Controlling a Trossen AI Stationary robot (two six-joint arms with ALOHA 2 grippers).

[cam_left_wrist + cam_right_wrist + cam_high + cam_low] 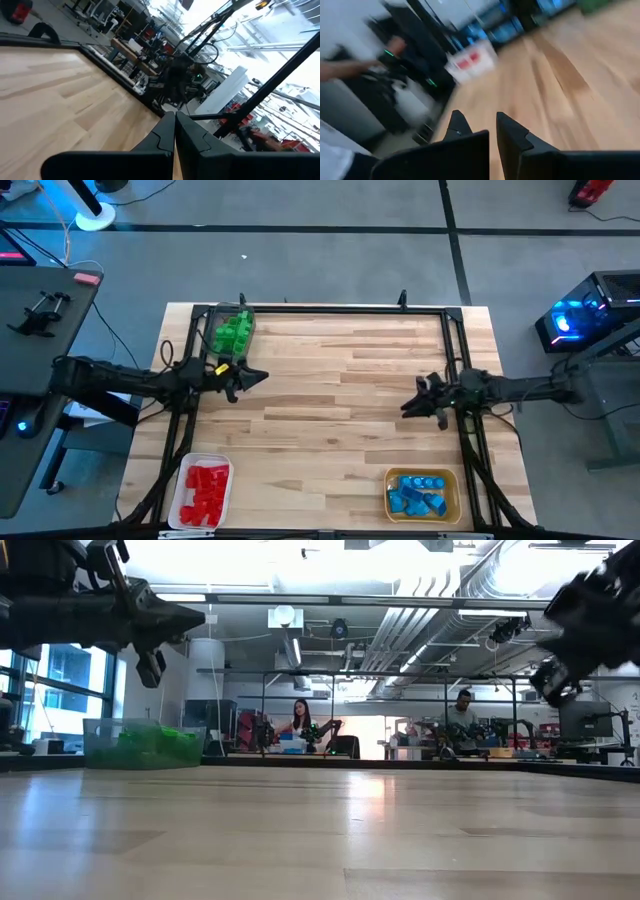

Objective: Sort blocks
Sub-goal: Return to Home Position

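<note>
Fingers on my left gripper are squeezed flat together with nothing between them. My right gripper has its fingers shut and isn't holding anything either. Both arms reach in roughly level from the table's two sides, grippers facing each other across the middle, hanging well above the wood.

In the high view:
- green blocks sit in the clear bin, top-left corner, near my left gripper
- red blocks in the white tray, bottom-left
- blue blocks in the yellow tray, bottom-right
</note>
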